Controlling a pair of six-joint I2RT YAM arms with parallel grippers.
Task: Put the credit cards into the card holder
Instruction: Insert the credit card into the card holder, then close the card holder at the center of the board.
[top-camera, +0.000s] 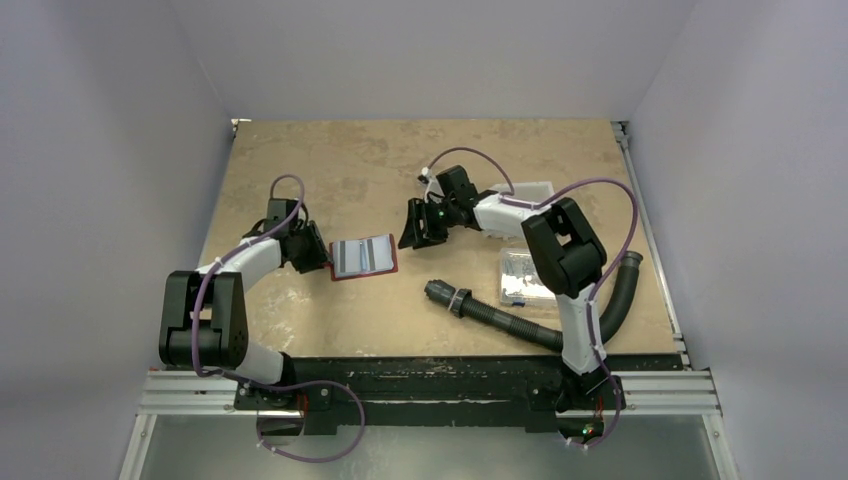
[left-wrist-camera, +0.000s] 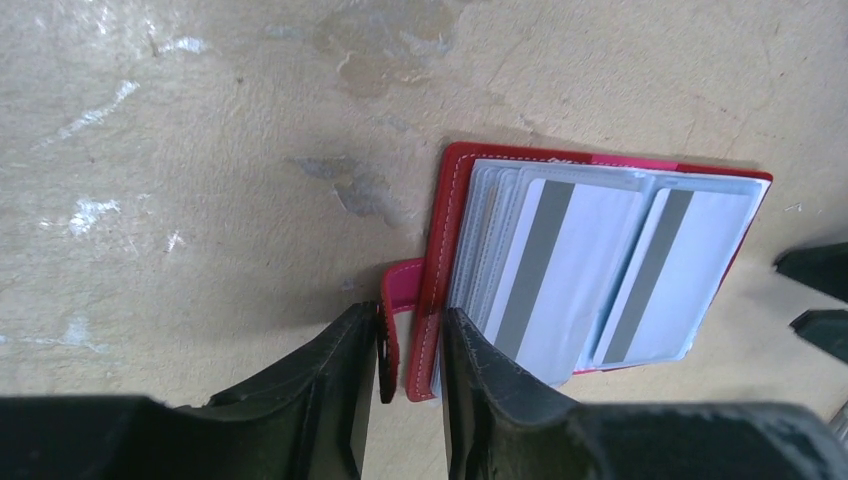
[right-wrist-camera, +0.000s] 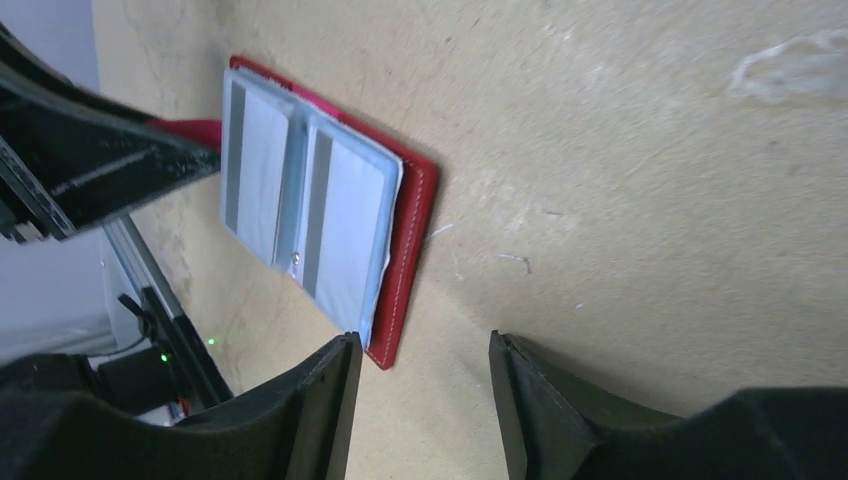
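Red card holder (top-camera: 363, 257) lies open on table (top-camera: 400, 160), left of centre. Two pale credit cards (left-wrist-camera: 575, 270) sit in its sleeves. Left gripper (left-wrist-camera: 410, 320) straddles red tab (left-wrist-camera: 400, 285) at holder's left edge, gap narrow, cannot tell if pinching. Right gripper (right-wrist-camera: 425, 345) spread, empty, just right of holder.

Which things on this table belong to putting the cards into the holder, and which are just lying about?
Belong to the job: red card holder; credit cards in its clear sleeves.
Just lying about: black ribbed hose; clear compartment box; white tray.
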